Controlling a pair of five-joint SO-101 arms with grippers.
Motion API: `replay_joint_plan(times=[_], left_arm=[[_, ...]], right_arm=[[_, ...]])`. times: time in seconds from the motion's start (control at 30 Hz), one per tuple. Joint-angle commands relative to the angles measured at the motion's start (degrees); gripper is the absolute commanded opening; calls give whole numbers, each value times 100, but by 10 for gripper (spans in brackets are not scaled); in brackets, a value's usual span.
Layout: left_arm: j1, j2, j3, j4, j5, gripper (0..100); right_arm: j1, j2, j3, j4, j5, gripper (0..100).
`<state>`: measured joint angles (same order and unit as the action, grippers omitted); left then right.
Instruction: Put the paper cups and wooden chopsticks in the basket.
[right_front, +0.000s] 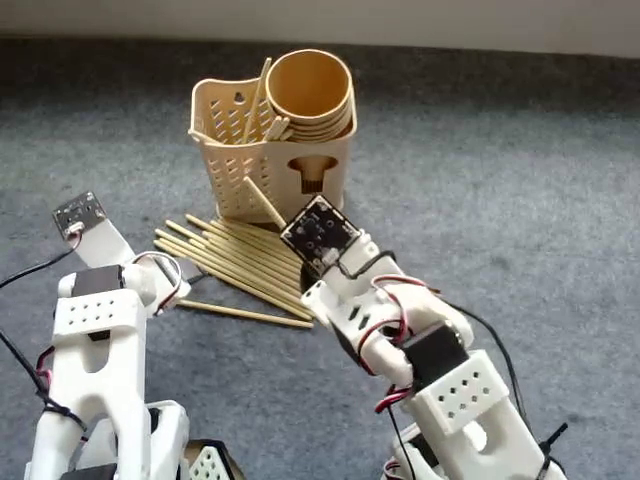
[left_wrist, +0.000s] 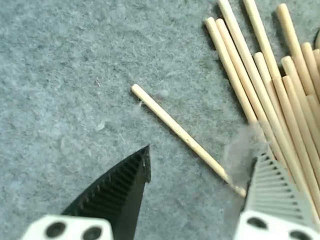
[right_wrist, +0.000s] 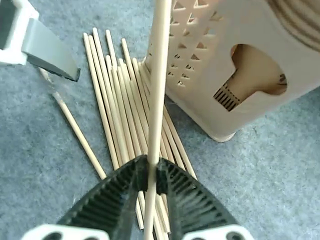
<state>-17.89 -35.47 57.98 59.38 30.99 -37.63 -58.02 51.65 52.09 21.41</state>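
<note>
The basket (right_front: 270, 150) stands upright on the grey worktop (right_front: 520, 200). A nested stack of paper cups (right_front: 308, 90) sits inside it, rims above the basket's edge and the stack's foot showing through the cut-out in the basket's front wall. Beside the cups, in the other half of the basket, a few upright chopsticks (right_front: 258, 100) lean against the perforated wall.

Just in front of the basket, on the arms' side, a pile of chopsticks (right_front: 235, 260) lies flat and roughly parallel, its far ends reaching the basket's foot. One loose chopstick (left_wrist: 185, 137) lies apart from the pile, on the side away from the basket.

The right pincer (right_wrist: 151, 177) is clenched on a held chopstick (right_wrist: 159, 90), gripping it near its lower end. The stick rises steeply above the pile and crosses in front of the basket's front wall. Whether it touches that wall cannot be told.

The left pincer (left_wrist: 202, 156) is released, jaws spread wide, low over the worktop at the left end of the pile. The loose chopstick runs between its two fingers, and its near end lies close to the pale finger (left_wrist: 272, 190).
</note>
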Motion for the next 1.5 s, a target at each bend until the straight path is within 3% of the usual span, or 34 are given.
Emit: replay_joint_plan(times=[0.0,0.13,0.33,0.63,0.9,1.2,1.47], left_arm=[[110,-13,-31,-114,167,326],[215,435,-92,-149,185,329],[215,2369,-998,-211,185,326],[198,4892,-3073,932,202,324],[180,6369,-4778,2057,149,142],[-31,6589,-5253,2321,132,8],[-347,6044,-5200,2321,-202,5]], right_arm=[[40,-541,66,-119,-44,5],[136,-910,127,-119,-44,5],[356,-1191,127,-119,-53,5],[356,-1200,136,-119,-53,5],[347,-1218,286,-251,-44,5],[347,-1191,295,-303,-44,5],[347,-1191,295,-312,-44,5]])
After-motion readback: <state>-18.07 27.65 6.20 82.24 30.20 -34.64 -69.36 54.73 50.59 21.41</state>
